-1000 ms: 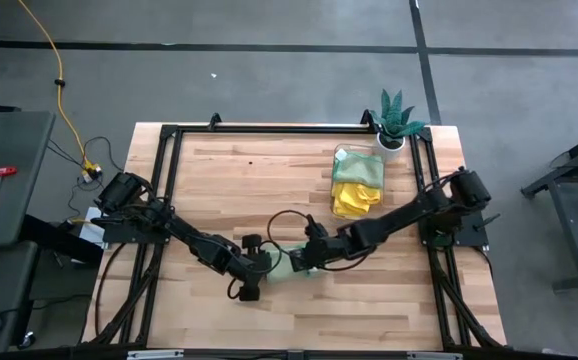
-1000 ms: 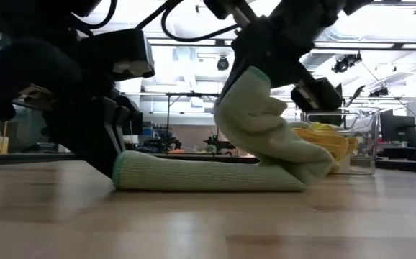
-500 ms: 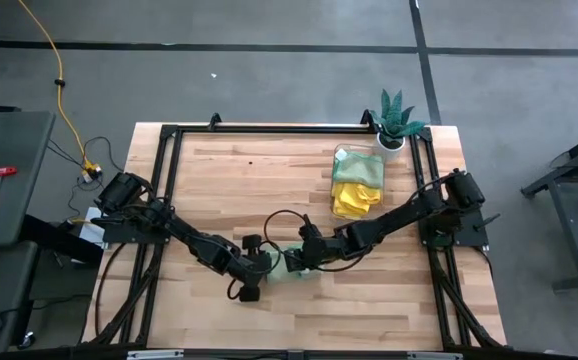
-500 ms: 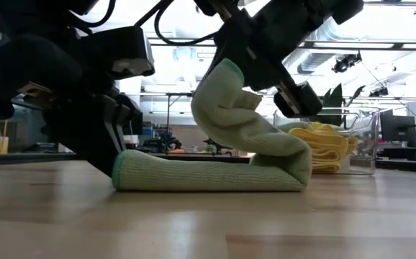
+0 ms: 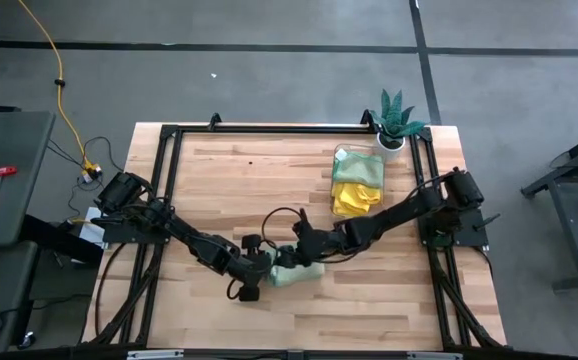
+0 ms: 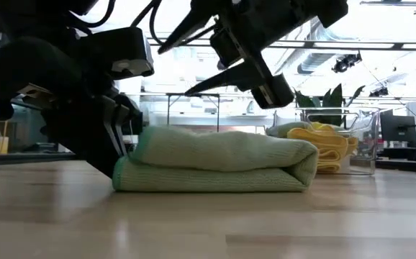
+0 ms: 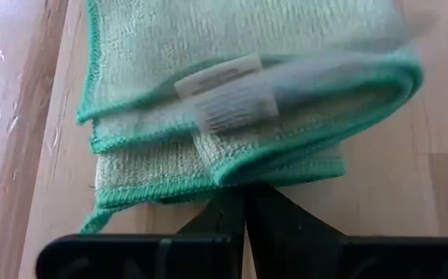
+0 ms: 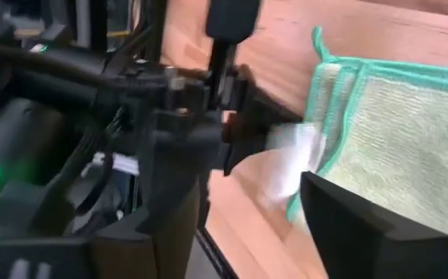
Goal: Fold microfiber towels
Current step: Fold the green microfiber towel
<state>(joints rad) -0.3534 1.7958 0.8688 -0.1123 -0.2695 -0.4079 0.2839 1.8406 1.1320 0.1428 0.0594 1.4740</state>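
pale sage green towel [image 6: 215, 162] lies folded over on itself on the wooden table [image 5: 229, 170], low and centre in the overhead view. the left gripper [image 6: 118, 137], at the left of the table-level view, has its fingers pressed together on the towel's left edge, pinning it to the wood. the right gripper [image 6: 193, 57], in the upper centre of that view, hovers above the cloth with its fingers spread apart and nothing between them. more towels, yellow and green [image 5: 354, 190], sit in a clear container [image 5: 341, 155] in the upper right of the overhead view, beside a potted plant [image 5: 397, 118]. the risk seems to be the top layer springing open (microfiber is soft and has no weight on it), or the left gripper dragging the stack askew as it lets go.
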